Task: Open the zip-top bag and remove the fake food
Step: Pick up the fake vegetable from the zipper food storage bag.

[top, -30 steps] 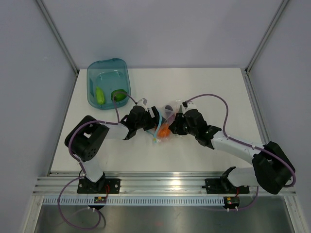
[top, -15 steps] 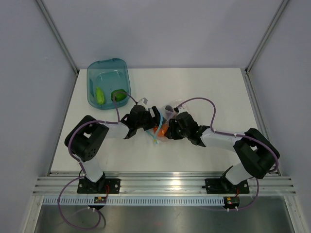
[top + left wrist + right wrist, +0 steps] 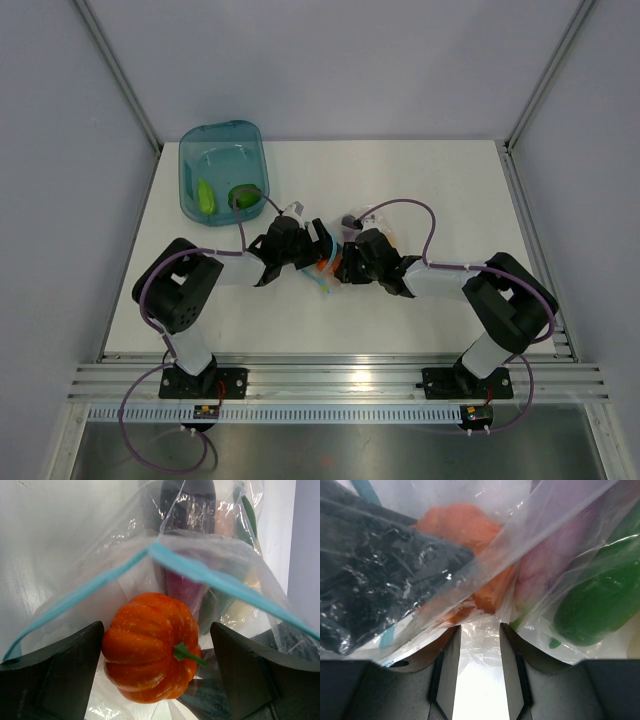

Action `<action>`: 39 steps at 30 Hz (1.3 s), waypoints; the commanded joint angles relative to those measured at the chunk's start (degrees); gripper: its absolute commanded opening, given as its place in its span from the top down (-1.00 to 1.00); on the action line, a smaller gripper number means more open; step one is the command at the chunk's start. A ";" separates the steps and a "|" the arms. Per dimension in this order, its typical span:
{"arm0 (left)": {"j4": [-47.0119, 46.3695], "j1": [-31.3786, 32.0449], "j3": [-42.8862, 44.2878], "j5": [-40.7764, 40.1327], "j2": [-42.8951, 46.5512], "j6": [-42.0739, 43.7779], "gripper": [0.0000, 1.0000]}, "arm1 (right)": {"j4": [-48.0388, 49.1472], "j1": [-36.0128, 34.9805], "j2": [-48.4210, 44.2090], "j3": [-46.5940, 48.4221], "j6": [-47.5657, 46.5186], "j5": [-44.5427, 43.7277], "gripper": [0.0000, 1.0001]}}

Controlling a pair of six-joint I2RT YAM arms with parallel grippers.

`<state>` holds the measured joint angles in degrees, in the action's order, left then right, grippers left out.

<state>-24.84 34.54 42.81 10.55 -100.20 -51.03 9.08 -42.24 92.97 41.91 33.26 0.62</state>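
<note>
The bag (image 3: 335,268) lies mid-table (image 3: 430,180), the left jaws released wide around its orange pumpkin (image 3: 150,650) and the right jaws loosely parted across its other end, so closing may pinch film and drag everything.

Bright, even overhead light casts soft shadows, while both close wrist views (glare on the zip-top bag (image 3: 107,540)) seem slightly blurred.

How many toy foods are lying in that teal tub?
2: a long green pod in the left of the teal tub, a rounder green pepper at its near right corner. None seems hidden.
</note>
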 commanded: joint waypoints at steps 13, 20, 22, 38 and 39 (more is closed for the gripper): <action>-2.58 -0.18 0.26 2.28 1.33 -0.92 -0.18 | 3.84 -0.65 0.02 2.12 0.58 -4.31 0.11; -3.02 -0.35 -0.09 1.85 3.34 0.57 0.27 | 1.82 -0.57 -1.20 2.47 0.41 -6.15 0.12; -2.76 -0.44 -0.44 1.67 4.31 1.01 0.30 | 0.86 -0.65 -1.73 2.39 0.41 -7.82 0.12; 18.16 -2.11 3.07 -13.80 15.39 7.96 0.31 | -2.49 -0.56 -6.30 1.42 1.64 -15.39 0.16; 19.29 -2.46 3.33 -14.15 15.56 8.05 0.31 | -2.75 -0.65 -6.74 1.25 1.46 -15.82 0.16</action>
<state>-10.31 33.12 43.46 1.23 -87.09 -45.36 6.63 -42.44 89.34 42.00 34.54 -11.70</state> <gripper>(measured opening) 0.684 0.423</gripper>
